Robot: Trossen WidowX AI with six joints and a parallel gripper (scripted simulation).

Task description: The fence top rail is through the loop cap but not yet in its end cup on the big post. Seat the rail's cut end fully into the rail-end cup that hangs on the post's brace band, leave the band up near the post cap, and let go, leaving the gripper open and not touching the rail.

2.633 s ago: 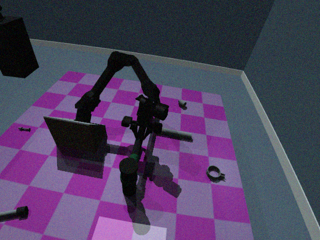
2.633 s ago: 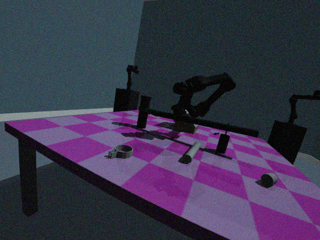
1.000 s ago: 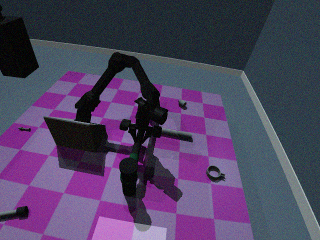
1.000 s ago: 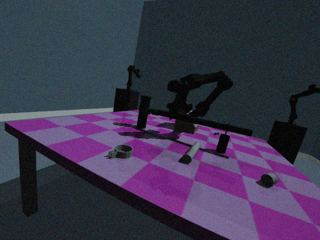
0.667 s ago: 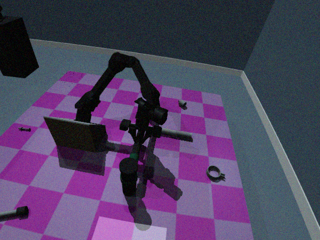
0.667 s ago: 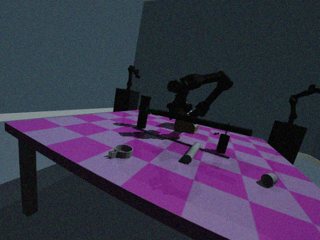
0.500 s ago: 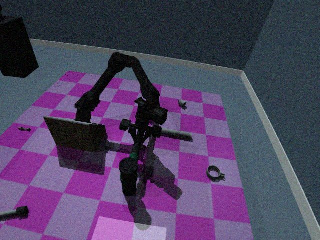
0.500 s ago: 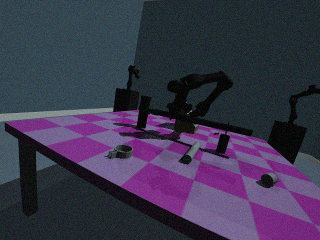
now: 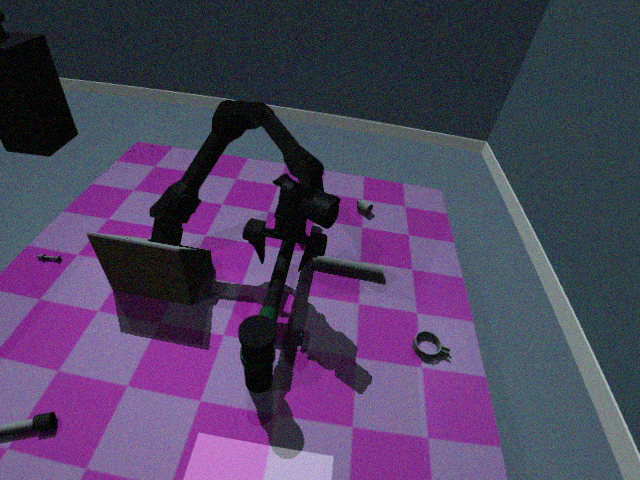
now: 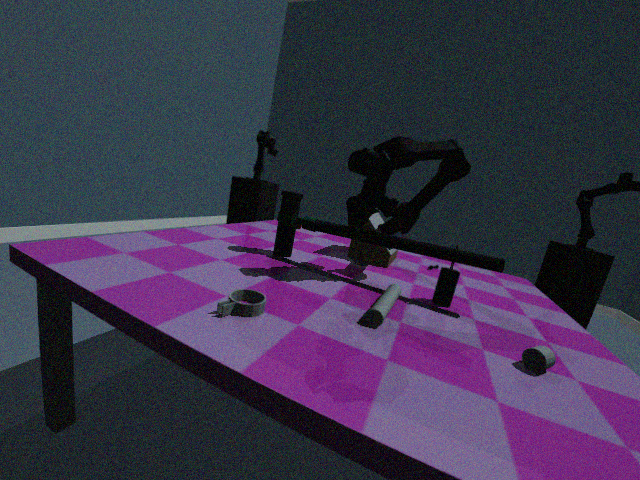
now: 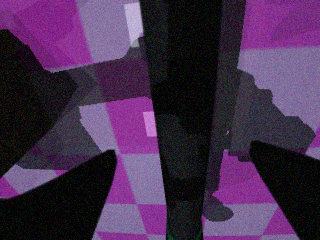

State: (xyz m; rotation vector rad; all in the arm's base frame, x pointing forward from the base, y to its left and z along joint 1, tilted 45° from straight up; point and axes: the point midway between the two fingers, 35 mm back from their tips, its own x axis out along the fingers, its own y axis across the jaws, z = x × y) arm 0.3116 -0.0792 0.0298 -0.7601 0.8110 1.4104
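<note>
Your rail (image 9: 279,268) runs level above the table (image 10: 170,310), one end at the big post (image 9: 256,351) beside a green band; whether it sits fully in the cup, you cannot tell. Your gripper (image 9: 285,241) straddles it, fingers spread wide, clear of it either side.

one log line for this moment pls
gripper: open, fingers either side of the rail, holding nothing | rail: runs to big post | seating in cup: cannot tell | spare ring: on mat
</note>
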